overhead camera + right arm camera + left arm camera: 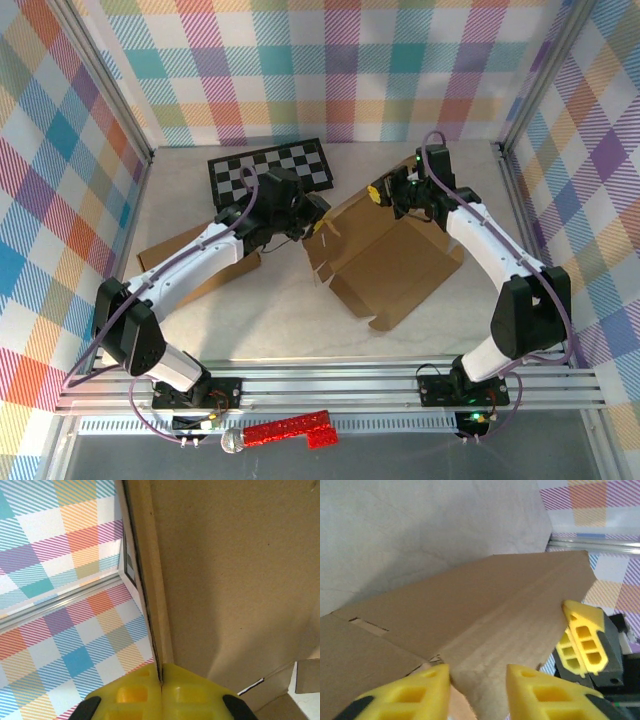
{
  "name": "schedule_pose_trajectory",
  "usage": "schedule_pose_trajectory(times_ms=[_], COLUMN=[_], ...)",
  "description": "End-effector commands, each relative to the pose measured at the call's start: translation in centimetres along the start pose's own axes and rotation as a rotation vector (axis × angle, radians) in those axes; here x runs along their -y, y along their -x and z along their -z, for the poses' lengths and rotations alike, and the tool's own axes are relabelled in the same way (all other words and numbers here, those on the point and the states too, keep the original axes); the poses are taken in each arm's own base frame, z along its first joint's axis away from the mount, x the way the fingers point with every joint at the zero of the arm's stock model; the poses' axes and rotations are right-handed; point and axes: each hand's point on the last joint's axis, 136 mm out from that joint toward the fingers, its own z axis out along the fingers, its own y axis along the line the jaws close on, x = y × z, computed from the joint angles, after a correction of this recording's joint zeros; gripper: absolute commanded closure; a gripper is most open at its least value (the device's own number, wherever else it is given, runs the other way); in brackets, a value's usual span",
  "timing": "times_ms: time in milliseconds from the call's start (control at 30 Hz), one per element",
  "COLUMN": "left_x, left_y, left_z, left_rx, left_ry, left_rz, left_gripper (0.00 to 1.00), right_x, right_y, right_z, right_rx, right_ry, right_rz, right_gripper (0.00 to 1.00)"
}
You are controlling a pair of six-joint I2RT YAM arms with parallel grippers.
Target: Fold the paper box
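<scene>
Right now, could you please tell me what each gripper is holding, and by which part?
The right gripper is shut on the paper box, pinching a panel's edge. The left gripper straddles another flap; whether it grips cannot be told.

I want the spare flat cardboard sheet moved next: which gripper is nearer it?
Left. The left gripper is just right of the cardboard sheet, at the left flap of the paper box; the right gripper is farther right, at the box's far edge.
</scene>
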Motion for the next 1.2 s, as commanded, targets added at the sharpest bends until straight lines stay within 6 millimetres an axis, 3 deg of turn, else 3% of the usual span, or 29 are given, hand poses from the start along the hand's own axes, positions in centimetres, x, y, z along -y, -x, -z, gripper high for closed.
schedule_pose_trajectory(times_ms=[0, 67, 133, 200, 300, 400, 567, 767, 967, 1167], left_x=[1.3, 1.3, 1.2, 0.4, -2.9, -7.3, -10.8, -13.4, -12.8, -10.6], left_y=[0.2, 1.0, 2.1, 3.5, 5.6, 6.8, 6.4, 5.4, 5.4, 4.3], left_z=[0.3, 1.1, 2.8, 4.5, 6.1, 6.0, 2.7, -1.2, -4.7, -7.7], left_rx=[0.014, 0.036, 0.077, 0.115, 0.157, 0.169, 0.122, 0.072, 0.064, 0.02], left_ry=[-0.058, -0.056, -0.048, -0.023, 0.023, 0.03, -0.023, -0.051, -0.149, -0.292], left_rz=[-0.029, -0.057, -0.094, -0.124, -0.12, -0.039, 0.034, 0.112, 0.146, 0.183], left_gripper=[0.74, 0.71, 0.6, 0.56, 0.57, 0.59, 0.65, 0.68, 0.59, 0.6], right_x=[-0.5, 0.0, 0.4, 0.7, 0.4, -0.1, -0.3, -1.1, -1.4, -2.0], right_y=[-1.7, -1.4, -0.8, -0.2, 0.7, 1.0, 1.7, 2.6, 3.0, 3.7], right_z=[0.5, 0.4, 0.4, 0.5, 1.7, 3.3, 6.0, 8.9, 9.9, 10.3], right_rx=[-0.045, -0.034, -0.02, -0.001, 0.041, 0.079, 0.12, 0.158, 0.155, 0.161], right_ry=[0.038, 0.045, 0.054, 0.067, 0.072, 0.059, 0.066, 0.108, 0.127, 0.161], right_rz=[-0.01, -0.036, -0.071, -0.117, -0.184, -0.228, -0.314, -0.374, -0.405, -0.44], right_gripper=[1.0, 1.0, 1.0, 1.0, 1.0, 1.0, 1.0, 1.0, 1.0, 1.0])
